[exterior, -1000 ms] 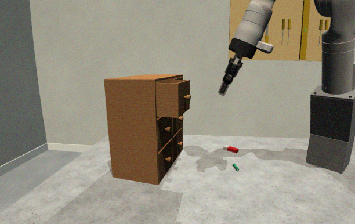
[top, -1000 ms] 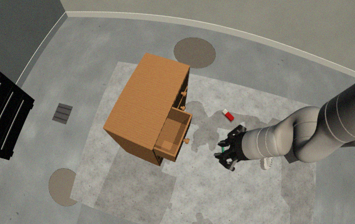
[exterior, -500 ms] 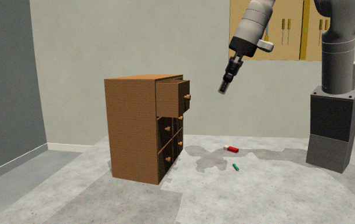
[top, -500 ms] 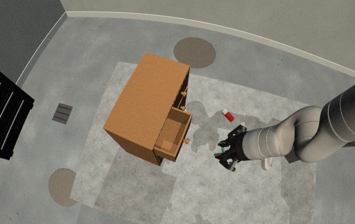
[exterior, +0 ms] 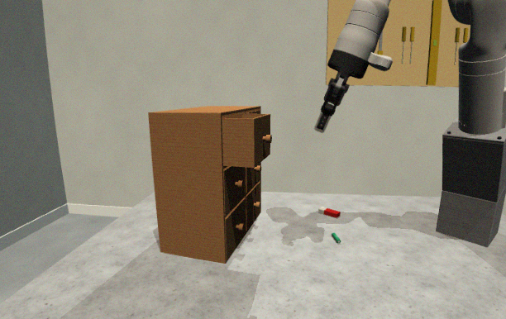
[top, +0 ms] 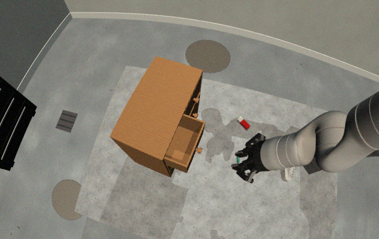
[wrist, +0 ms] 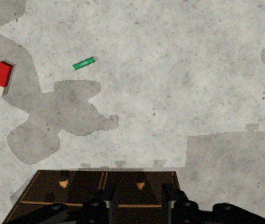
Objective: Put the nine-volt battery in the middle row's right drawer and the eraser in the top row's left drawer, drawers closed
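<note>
The chest (top: pixel 160 102) (exterior: pixel 188 186) (wrist: pixel 83 192) stands upright. Its top-row left drawer (top: pixel 182 136) (exterior: pixel 238 142) is pulled partly out and shows no object inside. The visible middle and bottom drawers are in, with knobs showing. The eraser (top: pixel 244 124) (exterior: pixel 331 212) (wrist: pixel 3 75), red with a white end, lies on the table in front of the chest. I cannot make out a nine-volt battery in any view. My gripper (top: pixel 235 161) (exterior: pixel 320 129) (wrist: pixel 139 196) is partly open and empty, high above the table and away from the open drawer's knob (top: pixel 199 150) (exterior: pixel 267 138).
A small green cylinder (top: pixel 238 159) (exterior: pixel 336 238) (wrist: pixel 85 63) lies on the table (top: pixel 225 201) (exterior: pixel 321 281) (wrist: pixel 148 85), right of the chest in the top and exterior views. The robot's base (exterior: pixel 470 165) stands farther right. A wall is behind.
</note>
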`<state>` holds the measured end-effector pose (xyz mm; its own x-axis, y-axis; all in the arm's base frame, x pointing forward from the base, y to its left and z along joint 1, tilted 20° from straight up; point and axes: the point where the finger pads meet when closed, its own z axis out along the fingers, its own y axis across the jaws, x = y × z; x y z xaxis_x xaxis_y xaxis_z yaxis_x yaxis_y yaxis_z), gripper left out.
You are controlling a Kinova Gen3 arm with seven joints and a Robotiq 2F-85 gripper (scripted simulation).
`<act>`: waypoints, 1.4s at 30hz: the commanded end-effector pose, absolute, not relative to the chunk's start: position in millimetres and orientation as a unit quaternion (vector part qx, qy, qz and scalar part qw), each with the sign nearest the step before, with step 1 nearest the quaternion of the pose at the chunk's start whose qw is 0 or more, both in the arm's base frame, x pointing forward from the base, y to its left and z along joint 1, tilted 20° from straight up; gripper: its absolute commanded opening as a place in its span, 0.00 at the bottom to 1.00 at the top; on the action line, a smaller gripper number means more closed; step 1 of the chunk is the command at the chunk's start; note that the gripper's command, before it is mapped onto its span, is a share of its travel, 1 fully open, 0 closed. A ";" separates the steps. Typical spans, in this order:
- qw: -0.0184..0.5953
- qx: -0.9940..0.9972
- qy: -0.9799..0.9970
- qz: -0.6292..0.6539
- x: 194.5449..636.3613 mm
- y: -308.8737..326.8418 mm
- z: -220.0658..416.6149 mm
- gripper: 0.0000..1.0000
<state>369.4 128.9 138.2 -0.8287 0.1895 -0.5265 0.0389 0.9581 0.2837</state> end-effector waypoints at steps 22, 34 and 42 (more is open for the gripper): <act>0.249 0.056 0.957 0.135 350.2 124.0 159.0 0.33; 0.216 0.052 0.965 0.137 333.5 120.7 172.0 0.33; 0.197 0.049 0.969 0.138 323.8 118.8 179.5 0.33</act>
